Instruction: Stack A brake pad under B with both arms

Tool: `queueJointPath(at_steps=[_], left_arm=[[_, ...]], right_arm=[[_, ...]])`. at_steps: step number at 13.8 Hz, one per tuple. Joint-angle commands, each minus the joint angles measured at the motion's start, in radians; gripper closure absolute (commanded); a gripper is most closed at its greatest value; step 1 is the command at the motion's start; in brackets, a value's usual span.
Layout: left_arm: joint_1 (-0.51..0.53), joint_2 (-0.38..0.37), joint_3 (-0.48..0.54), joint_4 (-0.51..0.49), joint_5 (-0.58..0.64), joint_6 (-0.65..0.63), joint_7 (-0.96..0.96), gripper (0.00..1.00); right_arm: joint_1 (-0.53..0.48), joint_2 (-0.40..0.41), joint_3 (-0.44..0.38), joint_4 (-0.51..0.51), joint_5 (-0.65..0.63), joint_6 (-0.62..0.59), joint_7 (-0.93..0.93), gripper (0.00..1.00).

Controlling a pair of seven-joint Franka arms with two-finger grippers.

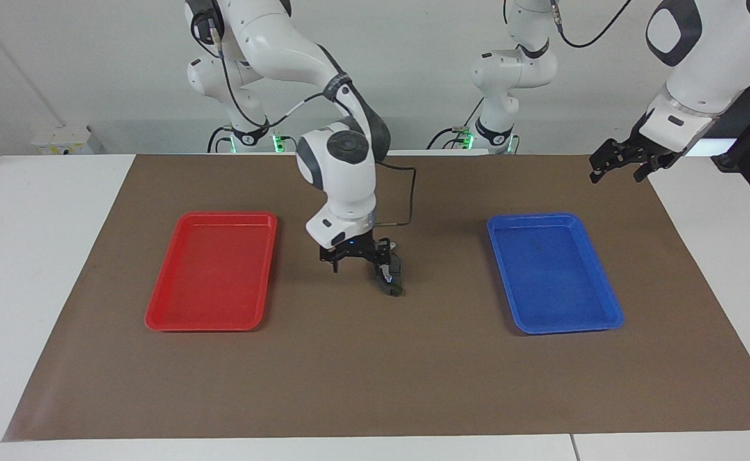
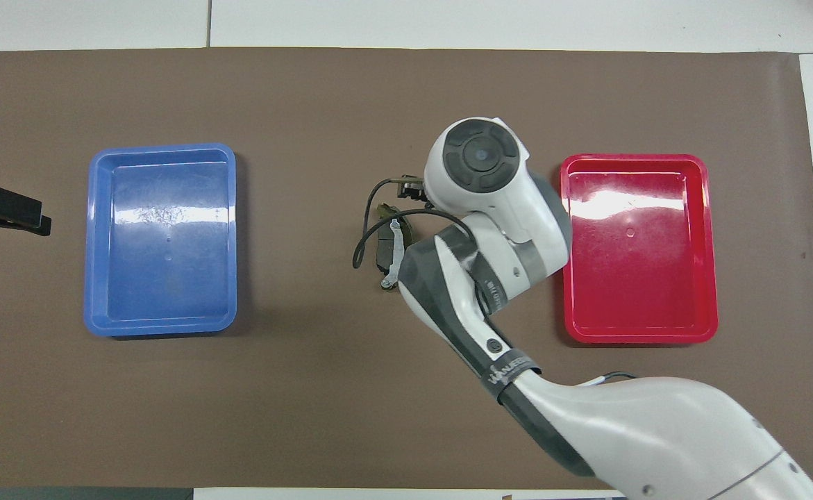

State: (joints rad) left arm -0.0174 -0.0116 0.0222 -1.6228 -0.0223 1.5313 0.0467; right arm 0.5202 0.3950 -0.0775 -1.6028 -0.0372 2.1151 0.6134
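Note:
The long crescent pad B [image 1: 390,274], with its shiny strip [image 2: 396,244], lies in the middle of the brown mat between the two trays. A dull dark piece [image 2: 382,209] sticks out from under the end of B that is farther from the robots. It may be pad A, but most of it is hidden. My right gripper [image 1: 355,267] is raised over the mat, open, right beside B on the red tray's side, holding nothing. In the overhead view the right wrist hides it. My left gripper [image 1: 623,168] waits open and empty, raised over the mat's edge at the left arm's end.
An empty red tray [image 1: 157,314] lies toward the right arm's end and an empty blue tray [image 1: 608,314] toward the left arm's end. A black cable [image 2: 364,236] loops from the right wrist over the pads.

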Motion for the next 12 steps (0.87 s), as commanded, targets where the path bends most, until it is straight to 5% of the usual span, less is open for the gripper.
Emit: queueJointPath(at_steps=[1,8,12], left_arm=[[0.011,0.002,-0.005,0.012,0.001,-0.019,0.01,0.0],[0.011,0.002,-0.005,0.012,0.001,-0.017,0.01,0.0],[0.011,0.002,-0.005,0.012,0.001,-0.019,0.01,0.0]], right_arm=[[-0.11,-0.108,0.015,-0.034,-0.021,-0.099,-0.117,0.0],[-0.316,-0.316,0.018,-0.101,-0.016,-0.386,-0.34,0.0],[-0.431,-0.452,0.018,-0.218,-0.006,-0.395,-0.463,0.0]])
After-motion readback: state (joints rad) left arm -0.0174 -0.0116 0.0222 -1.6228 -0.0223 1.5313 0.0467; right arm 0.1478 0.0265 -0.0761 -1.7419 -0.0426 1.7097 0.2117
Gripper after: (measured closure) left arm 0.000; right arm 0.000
